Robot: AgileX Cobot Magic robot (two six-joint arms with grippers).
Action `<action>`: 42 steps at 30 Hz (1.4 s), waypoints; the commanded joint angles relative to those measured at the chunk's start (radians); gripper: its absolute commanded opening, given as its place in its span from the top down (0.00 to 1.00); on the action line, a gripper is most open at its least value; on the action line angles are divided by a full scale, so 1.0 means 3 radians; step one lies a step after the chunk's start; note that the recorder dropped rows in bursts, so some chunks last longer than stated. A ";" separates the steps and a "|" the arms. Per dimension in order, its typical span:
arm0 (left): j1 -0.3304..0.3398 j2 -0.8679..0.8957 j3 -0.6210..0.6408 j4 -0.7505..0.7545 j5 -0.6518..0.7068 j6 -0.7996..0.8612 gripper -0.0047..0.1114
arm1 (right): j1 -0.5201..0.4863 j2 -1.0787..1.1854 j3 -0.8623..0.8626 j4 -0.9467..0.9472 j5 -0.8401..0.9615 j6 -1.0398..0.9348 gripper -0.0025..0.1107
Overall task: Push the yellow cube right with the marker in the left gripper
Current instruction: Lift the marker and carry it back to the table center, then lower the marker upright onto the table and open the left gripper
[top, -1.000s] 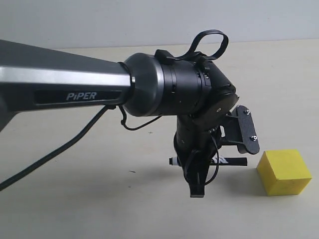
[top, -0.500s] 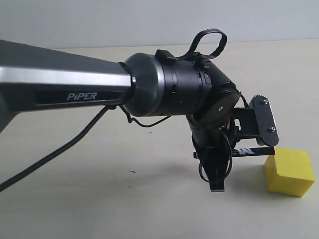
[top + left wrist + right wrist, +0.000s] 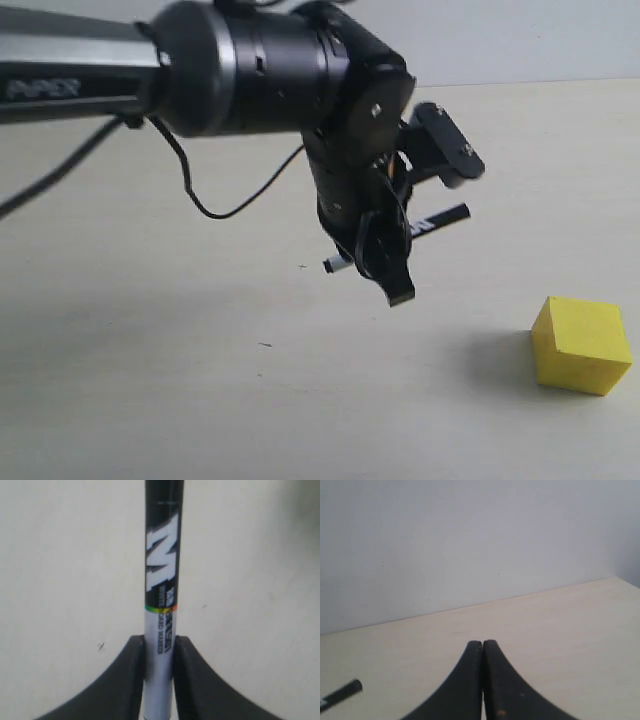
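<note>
My left gripper (image 3: 159,647), clamped on the marker (image 3: 441,220), has lifted up and back left off the yellow cube (image 3: 582,345), which sits slightly further right than a second ago, so I judge the push done. Bare table (image 3: 200,400) lies open left of the cube; how much remains on its right I cannot see

Marker (image 3: 162,565) pinched in left claw (image 3: 159,647), tilted, seemingly aloft, yellow cube (image 3: 582,345) well apart

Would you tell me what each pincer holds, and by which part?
The left pincer grips the marker by its white barrel; the right pincer is shut on nothing.
</note>
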 commanded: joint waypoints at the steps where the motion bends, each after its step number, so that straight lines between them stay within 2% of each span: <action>1: 0.0204 -0.0334 0.0098 0.0046 0.0124 -0.0648 0.96 | -0.0022 -0.0021 0.0015 -0.0002 -0.0018 -0.0015 0.98; 5: 0.0346 -0.0627 0.0447 0.0241 -0.0230 -0.1378 0.96 | -0.0022 -0.0021 0.0015 -0.0002 -0.0018 -0.0015 0.98; 9: 0.0407 -0.0853 0.0933 0.0528 -0.0869 -0.2463 0.96 | -0.0022 -0.0021 0.0015 -0.0002 -0.0018 -0.0015 0.98; 13: 0.0339 -0.0780 0.0998 0.0190 -0.0661 -0.2453 0.96 | -0.0022 -0.0021 0.0015 -0.0002 -0.0018 -0.0015 0.98; 16: 0.0477 -0.0670 0.0992 -0.0070 -0.0646 -0.3029 0.96 | -0.0022 -0.0021 0.0015 -0.0002 -0.0018 -0.0015 0.98; 21: 0.0529 -0.0292 0.0945 -0.0204 -0.0465 -0.3459 0.96 | -0.0022 -0.0021 0.0015 -0.0002 -0.0018 -0.0015 0.98; 32: 0.0598 0.0113 0.0642 -0.0768 -0.0388 -0.3136 0.96 | -0.0022 -0.0021 0.0015 -0.0002 -0.0018 -0.0015 0.98; 42: 0.0598 0.0250 0.0621 -0.0787 -0.0321 -0.3122 0.96 | -0.0022 -0.0021 0.0015 -0.0002 -0.0018 -0.0015 0.98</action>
